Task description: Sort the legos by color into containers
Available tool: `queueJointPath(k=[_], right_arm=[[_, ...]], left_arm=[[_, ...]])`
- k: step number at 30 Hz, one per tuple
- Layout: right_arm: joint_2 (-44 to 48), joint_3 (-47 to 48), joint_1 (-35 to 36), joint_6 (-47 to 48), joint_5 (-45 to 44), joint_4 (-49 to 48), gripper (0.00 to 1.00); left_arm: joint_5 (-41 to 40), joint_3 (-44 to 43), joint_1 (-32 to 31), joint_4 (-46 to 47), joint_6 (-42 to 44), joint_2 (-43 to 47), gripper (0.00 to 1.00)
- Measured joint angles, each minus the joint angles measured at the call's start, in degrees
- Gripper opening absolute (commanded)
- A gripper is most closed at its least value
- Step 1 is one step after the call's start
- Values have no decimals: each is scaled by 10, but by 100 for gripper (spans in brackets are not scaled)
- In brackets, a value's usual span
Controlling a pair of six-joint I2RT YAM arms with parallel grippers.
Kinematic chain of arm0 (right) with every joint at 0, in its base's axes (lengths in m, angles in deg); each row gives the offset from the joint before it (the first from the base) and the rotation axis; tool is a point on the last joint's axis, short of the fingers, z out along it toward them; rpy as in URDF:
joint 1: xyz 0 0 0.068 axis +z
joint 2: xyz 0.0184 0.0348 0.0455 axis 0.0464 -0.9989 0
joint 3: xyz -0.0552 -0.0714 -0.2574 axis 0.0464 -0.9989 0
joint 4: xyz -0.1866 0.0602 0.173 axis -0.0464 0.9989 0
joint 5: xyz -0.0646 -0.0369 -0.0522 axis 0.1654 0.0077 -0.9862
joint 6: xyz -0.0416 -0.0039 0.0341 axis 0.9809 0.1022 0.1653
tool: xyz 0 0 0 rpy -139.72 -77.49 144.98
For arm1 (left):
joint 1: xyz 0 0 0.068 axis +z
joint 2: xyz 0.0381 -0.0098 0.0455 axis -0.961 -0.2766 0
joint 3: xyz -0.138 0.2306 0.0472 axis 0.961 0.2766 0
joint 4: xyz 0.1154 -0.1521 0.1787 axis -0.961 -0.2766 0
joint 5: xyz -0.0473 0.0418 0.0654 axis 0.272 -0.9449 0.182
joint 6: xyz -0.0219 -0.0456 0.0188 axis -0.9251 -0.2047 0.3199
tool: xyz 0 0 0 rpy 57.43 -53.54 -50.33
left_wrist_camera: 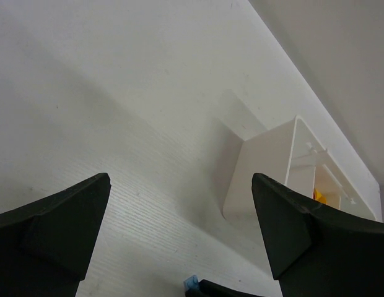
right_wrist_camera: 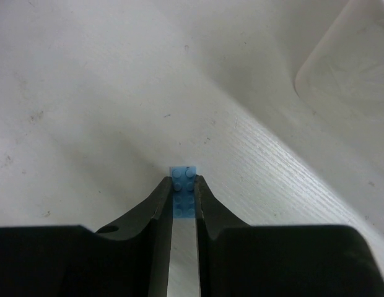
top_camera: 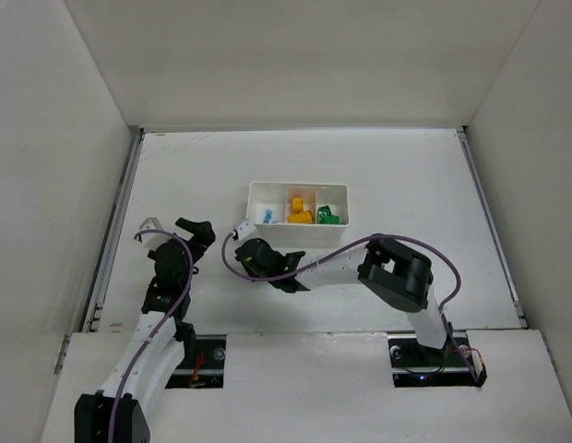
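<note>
A small light blue lego (right_wrist_camera: 184, 185) lies flat just above the white table, with my right gripper (right_wrist_camera: 184, 182) shut on its sides. From above, the right gripper (top_camera: 240, 251) sits just left of and below the white tray (top_camera: 298, 189). The tray's containers hold blue legos (top_camera: 267, 217) on the left, yellow-orange legos (top_camera: 299, 212) in the middle and green legos (top_camera: 328, 215) on the right. My left gripper (top_camera: 192, 231) stands open and empty to the left. Its wrist view shows the held blue lego (left_wrist_camera: 191, 283) at the bottom edge and the tray's end wall (left_wrist_camera: 266, 161).
White walls enclose the table on the left, back and right. A tray corner (right_wrist_camera: 353, 68) shows at the upper right of the right wrist view. The right arm's elbow (top_camera: 397, 269) lies below the tray.
</note>
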Motion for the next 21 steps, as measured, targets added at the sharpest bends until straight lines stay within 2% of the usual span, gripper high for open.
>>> queueJointPath(k=[10,16,21], right_arm=[[90,-92,1,-38,-12,4,16],[165,-98,-11,-42,-5,5,16],[197,-77,-63,-36,12,5,17]], left_arm=[[12,7,4,3,-8,-6,100],[14,7,3,5,-8,-7,100],[15,7,-9,14,-7,-10,100]])
